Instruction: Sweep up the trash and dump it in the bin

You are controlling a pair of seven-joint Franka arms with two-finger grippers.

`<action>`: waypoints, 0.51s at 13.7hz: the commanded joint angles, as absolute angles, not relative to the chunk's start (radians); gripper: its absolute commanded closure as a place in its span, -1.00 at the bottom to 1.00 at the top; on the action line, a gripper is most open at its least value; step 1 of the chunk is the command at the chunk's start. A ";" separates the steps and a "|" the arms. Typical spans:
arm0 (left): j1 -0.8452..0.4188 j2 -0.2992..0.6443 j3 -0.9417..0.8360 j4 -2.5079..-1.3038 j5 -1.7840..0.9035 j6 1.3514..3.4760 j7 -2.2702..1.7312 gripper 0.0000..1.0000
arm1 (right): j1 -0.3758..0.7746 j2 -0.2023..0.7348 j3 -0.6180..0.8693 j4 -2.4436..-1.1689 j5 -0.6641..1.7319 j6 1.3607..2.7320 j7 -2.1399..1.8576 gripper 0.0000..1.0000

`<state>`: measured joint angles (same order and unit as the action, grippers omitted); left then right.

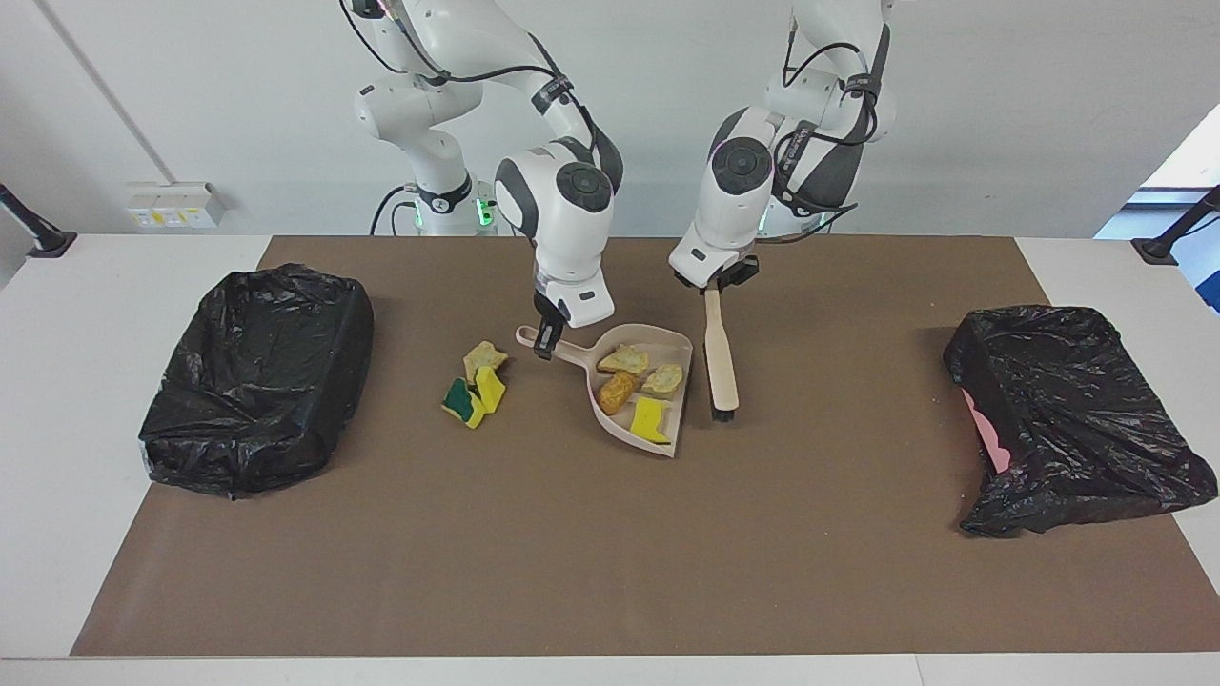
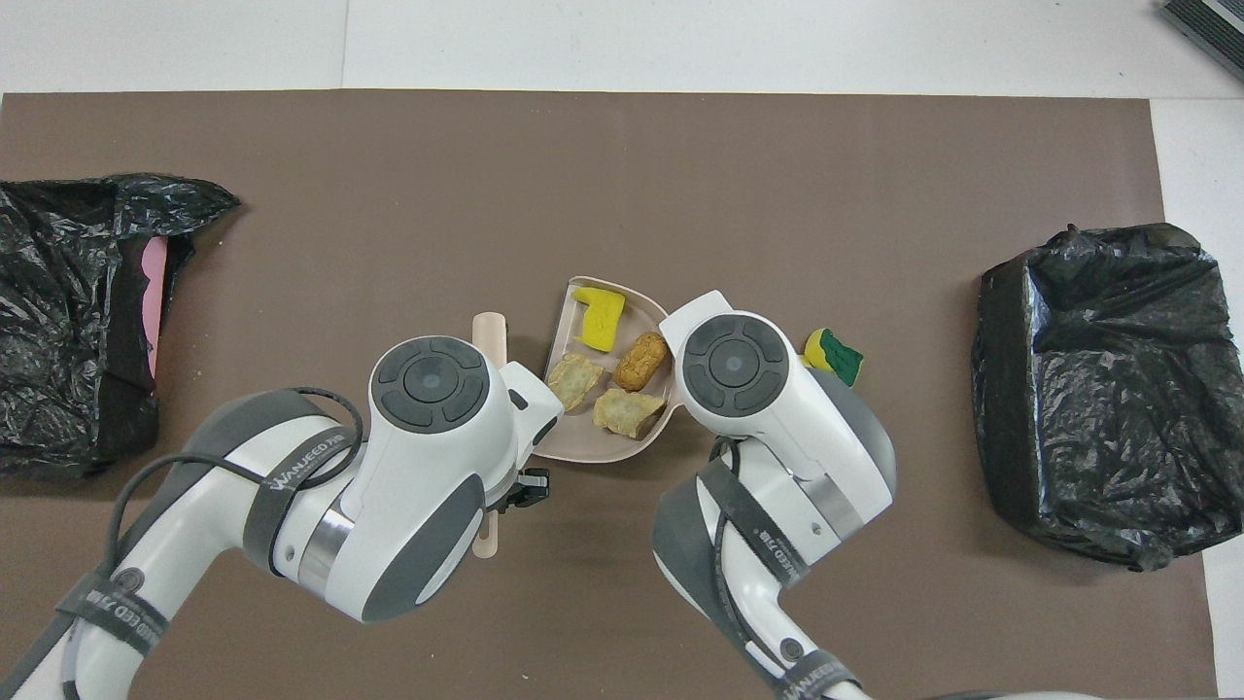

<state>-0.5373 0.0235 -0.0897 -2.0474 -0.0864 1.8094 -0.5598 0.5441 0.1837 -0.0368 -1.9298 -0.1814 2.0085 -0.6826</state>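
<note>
The beige dustpan [image 1: 667,340] sits mid-mat holding several pieces of trash [image 1: 650,419]: a yellow sponge [image 2: 598,316], a brown chunk [image 2: 641,360] and two tan chunks. My right gripper [image 1: 545,345] is shut on the pan's handle. My left gripper [image 1: 711,284] is shut on the handle of the beige brush [image 1: 720,357], which slants down beside the pan toward the left arm's end, bristles low over the mat. Three more scraps [image 1: 479,383] lie on the mat beside the pan's handle, toward the right arm's end. In the overhead view both wrists hide the fingers.
A bin lined with a black bag [image 1: 257,376] stands at the right arm's end of the brown mat [image 1: 572,553]. A second black-bagged bin [image 1: 1067,410], pink showing at its mouth, lies at the left arm's end.
</note>
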 commanded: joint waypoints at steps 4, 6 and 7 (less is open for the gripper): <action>-0.638 -0.089 -0.084 -2.181 -0.091 1.824 -0.724 1.00 | 0.388 0.042 -0.032 -1.896 -0.183 1.864 -0.823 1.00; -0.707 -0.161 -0.084 -2.297 -0.091 1.940 -0.794 1.00 | 0.327 0.017 -0.037 -1.849 -0.183 1.794 -0.885 1.00; -0.744 -0.199 -0.084 -2.353 -0.091 1.977 -0.839 1.00 | 0.292 -0.009 -0.040 -1.841 -0.183 1.777 -0.912 1.00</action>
<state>-0.6709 -0.0710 -0.0963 -2.1969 -0.0866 1.8805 -0.7600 0.3508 0.0287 -0.0427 -1.8721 -0.1814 1.8235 -0.8500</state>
